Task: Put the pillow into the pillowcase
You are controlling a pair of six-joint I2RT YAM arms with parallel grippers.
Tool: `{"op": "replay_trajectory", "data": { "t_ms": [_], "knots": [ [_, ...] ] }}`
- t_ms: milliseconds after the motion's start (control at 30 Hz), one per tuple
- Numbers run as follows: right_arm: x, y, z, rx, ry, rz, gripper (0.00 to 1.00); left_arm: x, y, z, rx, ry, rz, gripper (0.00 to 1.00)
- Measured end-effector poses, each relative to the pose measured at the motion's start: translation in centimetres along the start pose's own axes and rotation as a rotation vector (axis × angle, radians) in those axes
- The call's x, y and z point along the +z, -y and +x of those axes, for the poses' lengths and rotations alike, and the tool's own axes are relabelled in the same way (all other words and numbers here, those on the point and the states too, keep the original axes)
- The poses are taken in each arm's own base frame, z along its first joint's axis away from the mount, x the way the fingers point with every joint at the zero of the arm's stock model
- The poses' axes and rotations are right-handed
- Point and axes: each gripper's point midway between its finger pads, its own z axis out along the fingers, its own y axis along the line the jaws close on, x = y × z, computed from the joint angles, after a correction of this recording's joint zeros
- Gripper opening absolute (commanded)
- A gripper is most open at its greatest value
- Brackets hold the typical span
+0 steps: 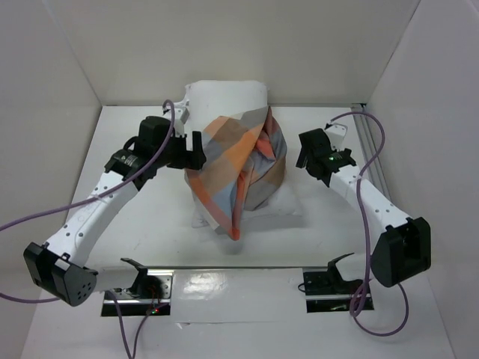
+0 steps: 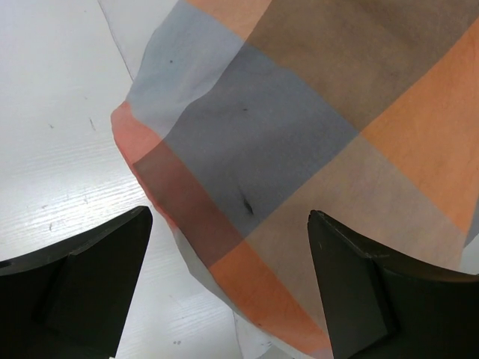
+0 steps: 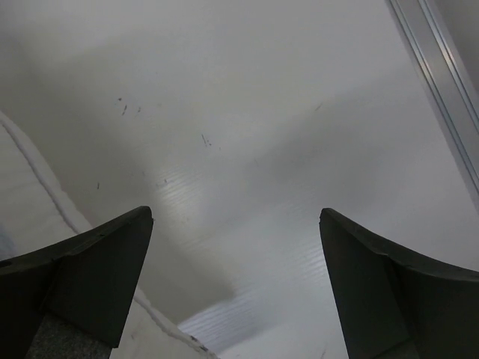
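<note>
One pillow [image 1: 224, 96] is located at the centre of the desk [image 1: 142, 224], with its upper part raised toward the back wall [image 1: 239, 45]. One pillowcase [image 1: 238, 168] is draped over its front in twisted folds; the white top and the lower edge of the pillow are left exposed. Two pincers are present. The left pincer [image 1: 196, 152] is spread wide, positioned just beside the left edge of the pillowcase, with nothing gripped. The right pincer [image 1: 305, 155] is likewise spread wide and empty, held over bare desk near the right side of the pillow.
</note>
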Motion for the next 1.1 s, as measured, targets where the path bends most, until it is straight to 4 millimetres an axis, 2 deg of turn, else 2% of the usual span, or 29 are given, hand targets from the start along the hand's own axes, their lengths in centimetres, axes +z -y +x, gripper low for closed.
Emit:
{"op": "replay_trajectory", "data": {
  "t_ms": [133,233,367,433,567,633,667,767,800,833,900,967,1000,1100],
  "knots": [
    [-0.4,0.4,-0.1,0.008,0.001,0.006,1.0,0.2,0.5,0.6,0.002,-0.028,0.023,0.99],
    [-1.1,0.6,-0.3,0.019,0.007,-0.011,1.0,0.2,1.9,0.7,0.018,-0.054,0.059,0.99],
    [-3.9,0.2,-1.7,0.055,0.045,-0.139,1.0,0.7,5.1,0.6,0.062,-0.075,0.131,0.99],
    [-5.4,-0.2,-2.2,0.065,0.063,-0.223,1.0,1.1,6.6,1.3,0.086,-0.101,0.158,0.99],
    [-8.0,-2.4,-2.9,0.059,0.068,-0.413,1.0,1.9,8.6,3.7,0.119,-0.173,0.204,0.99],
    [-8.4,-3.6,-2.5,0.04,0.043,-0.477,1.0,2.2,9.0,4.9,0.113,-0.207,0.216,0.9],
    [-8.5,-4.4,-2.2,0.029,0.025,-0.511,1.0,2.4,9.2,5.3,0.107,-0.223,0.219,0.69],
    [-8.9,-6.0,-1.1,0.002,-0.03,-0.589,1.0,3.2,9.4,6.1,0.094,-0.256,0.218,0.2],
    [-9.0,-6.3,-0.8,-0.004,-0.045,-0.608,1.0,3.4,9.5,6.2,0.091,-0.266,0.213,0.01],
    [-9.1,-6.6,-0.6,-0.01,-0.057,-0.625,1.0,3.5,9.5,6.1,0.088,-0.274,0.208,0.0],
    [-9.5,-7.0,-0.3,-0.028,-0.071,-0.659,1.0,3.3,9.6,4.8,0.086,-0.26,0.207,0.0],
    [-9.9,-7.3,0.0,-0.049,-0.081,-0.693,1.0,2.4,9.4,1.8,0.065,-0.204,0.206,0.0],
    [-10.0,-7.5,0.2,-0.064,-0.088,-0.71,1.0,1.9,9.1,-0.1,0.051,-0.164,0.202,0.0],
    [-10.5,-7.8,1.2,-0.107,-0.11,-0.75,1.0,-0.6,7.3,-7.6,-0.003,0.019,0.176,0.0]
  ]
}}
